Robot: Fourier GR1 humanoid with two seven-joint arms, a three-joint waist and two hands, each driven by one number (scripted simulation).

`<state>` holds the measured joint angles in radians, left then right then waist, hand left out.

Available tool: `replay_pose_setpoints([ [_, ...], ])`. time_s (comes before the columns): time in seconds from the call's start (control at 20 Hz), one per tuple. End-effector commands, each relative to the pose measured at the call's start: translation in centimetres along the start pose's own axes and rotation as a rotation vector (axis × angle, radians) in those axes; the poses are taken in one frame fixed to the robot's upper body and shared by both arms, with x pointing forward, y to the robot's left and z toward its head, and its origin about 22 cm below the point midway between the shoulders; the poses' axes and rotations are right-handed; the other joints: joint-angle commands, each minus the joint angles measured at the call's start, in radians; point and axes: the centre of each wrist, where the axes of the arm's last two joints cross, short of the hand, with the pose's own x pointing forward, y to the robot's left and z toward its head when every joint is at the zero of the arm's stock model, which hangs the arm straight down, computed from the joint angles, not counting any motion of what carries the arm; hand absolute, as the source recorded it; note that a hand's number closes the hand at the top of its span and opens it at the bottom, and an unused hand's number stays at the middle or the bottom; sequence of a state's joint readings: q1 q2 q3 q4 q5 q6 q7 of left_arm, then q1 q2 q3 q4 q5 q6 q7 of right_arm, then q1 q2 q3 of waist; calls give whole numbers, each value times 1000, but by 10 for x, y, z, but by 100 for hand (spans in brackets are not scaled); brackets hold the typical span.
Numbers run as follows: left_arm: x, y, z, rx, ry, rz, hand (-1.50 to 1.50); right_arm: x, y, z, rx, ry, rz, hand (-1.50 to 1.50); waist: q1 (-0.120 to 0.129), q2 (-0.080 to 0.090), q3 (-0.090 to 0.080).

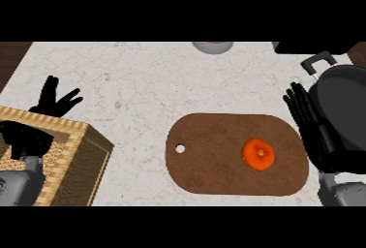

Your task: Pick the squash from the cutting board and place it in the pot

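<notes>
One view only — from the robot's head, looking steeply down on the counter (143, 82). The forearms enter from the lower edge, so the camera sits close above the near side. The cutting board (214, 164) fills the middle — the counter's far edge runs along the top.

Open counter (136, 82) between wicker basket (79, 160) and cutting board (214, 164)

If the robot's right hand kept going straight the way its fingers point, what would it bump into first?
Probably nothing soon. The right hand points up the view along the bare counter, between the cutting board and the black pot. Height is hard to judge.
</notes>
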<state>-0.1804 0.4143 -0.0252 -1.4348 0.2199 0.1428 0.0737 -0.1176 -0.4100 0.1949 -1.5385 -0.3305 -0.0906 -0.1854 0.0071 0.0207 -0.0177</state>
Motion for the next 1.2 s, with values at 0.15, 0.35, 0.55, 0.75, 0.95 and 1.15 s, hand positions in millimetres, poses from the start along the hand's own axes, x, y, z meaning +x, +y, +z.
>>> replay_pose_setpoints([
  [0.15,21,-12,-5,68,-71,53,0,12,-63,-29,-101,-89,79,150,-3,-20,19],
  [0.35,27,-15,-4,49,-90,100,0,20,-123,-10,-108,-7,711,150,3,-13,15],
  [0.55,42,-22,-6,67,-82,133,0,-36,-114,-7,-239,-162,408,-150,4,-17,20],
  [0.75,47,-32,13,75,-69,121,0,-13,-93,11,-136,-278,383,-150,-12,-25,18],
  [0.95,28,-14,11,77,-52,109,0,24,-122,16,29,-177,471,-150,-17,-24,17],
  [1.15,49,-9,9,67,-54,116,0,49,-106,-1,210,-12,581,-150,-13,-26,15],
])
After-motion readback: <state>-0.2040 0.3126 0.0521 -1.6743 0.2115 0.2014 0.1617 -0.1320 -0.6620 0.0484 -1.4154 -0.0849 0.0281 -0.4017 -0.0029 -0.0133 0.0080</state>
